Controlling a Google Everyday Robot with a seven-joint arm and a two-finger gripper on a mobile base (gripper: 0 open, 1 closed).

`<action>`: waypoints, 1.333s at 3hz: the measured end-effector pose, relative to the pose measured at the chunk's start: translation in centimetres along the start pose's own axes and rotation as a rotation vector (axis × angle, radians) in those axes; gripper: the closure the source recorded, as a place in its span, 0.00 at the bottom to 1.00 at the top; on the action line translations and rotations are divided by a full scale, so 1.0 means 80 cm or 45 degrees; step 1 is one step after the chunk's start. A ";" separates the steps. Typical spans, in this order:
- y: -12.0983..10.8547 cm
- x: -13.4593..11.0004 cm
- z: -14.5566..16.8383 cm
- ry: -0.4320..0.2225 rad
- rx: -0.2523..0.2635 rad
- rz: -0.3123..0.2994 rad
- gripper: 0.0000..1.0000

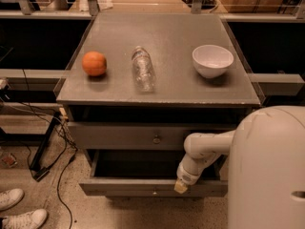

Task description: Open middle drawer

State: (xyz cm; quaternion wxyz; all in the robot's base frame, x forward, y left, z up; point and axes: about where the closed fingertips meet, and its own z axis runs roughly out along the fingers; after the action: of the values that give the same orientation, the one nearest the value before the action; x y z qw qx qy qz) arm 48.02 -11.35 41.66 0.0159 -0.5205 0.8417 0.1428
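Middle drawer stands pulled out. Gripper sits on its front edge, right of centre; whether it grips cannot be told. Risk: an off-centre pull could jam the drawer.

Pincer, indistinct, at front rim of middle drawer; shoes half off-frame.

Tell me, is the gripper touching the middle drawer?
Cannot tell. In the camera view the gripper overlaps the middle drawer at its front rim, hiding any gap.
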 end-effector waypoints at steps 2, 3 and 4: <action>-0.004 0.003 -0.004 0.002 0.010 0.014 1.00; -0.009 0.009 -0.009 0.004 0.031 0.033 1.00; -0.008 0.010 -0.011 0.006 0.038 0.045 1.00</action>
State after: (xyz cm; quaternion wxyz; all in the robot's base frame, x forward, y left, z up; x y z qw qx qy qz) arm 48.35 -12.58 42.23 0.0191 -0.5054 0.8529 0.1293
